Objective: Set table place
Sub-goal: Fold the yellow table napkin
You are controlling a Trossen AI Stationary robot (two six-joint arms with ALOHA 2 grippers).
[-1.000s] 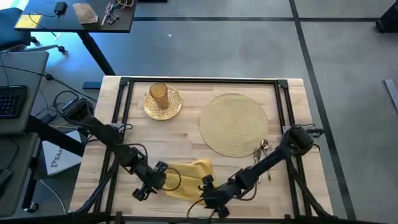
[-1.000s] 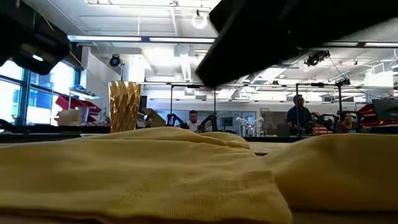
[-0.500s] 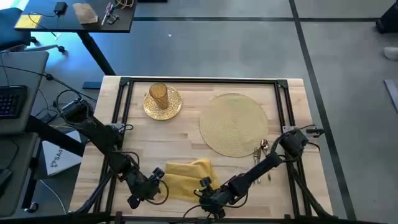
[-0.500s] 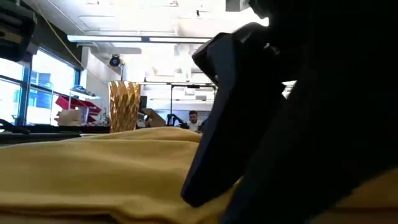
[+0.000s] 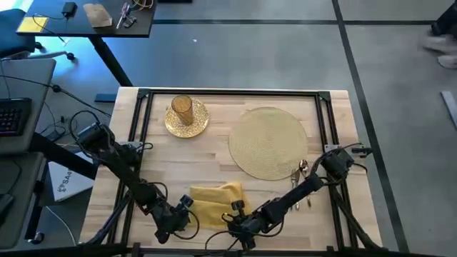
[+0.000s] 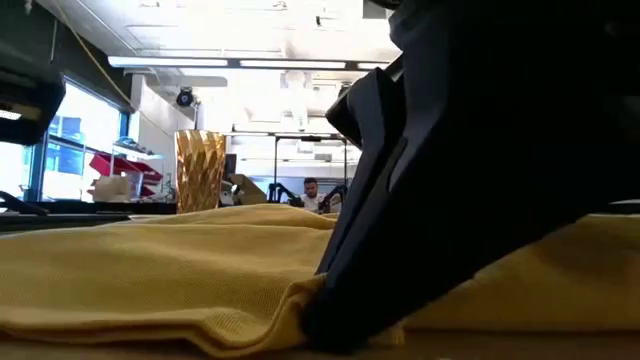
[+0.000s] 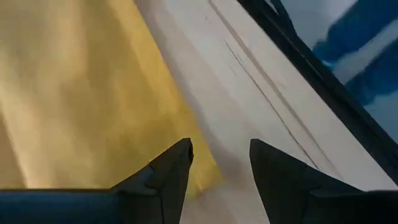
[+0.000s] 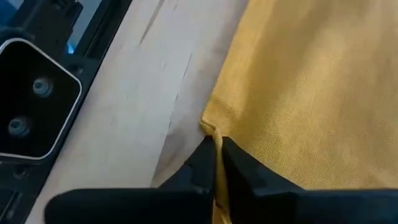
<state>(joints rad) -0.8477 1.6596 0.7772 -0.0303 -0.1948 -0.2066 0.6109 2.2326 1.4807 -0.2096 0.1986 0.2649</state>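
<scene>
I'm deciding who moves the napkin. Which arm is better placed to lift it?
Right. The right gripper is pinched on the napkin corner; the left gripper is open beside its edge.

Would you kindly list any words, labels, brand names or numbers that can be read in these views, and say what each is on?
No text can be read for certain.
White sheet on the floor left of the table: dark printed lettering, too small and angled to read.
Napkin, plate, glass, placemat, cutlery: no markings seen.
Low view's background room: no legible signs.
</scene>
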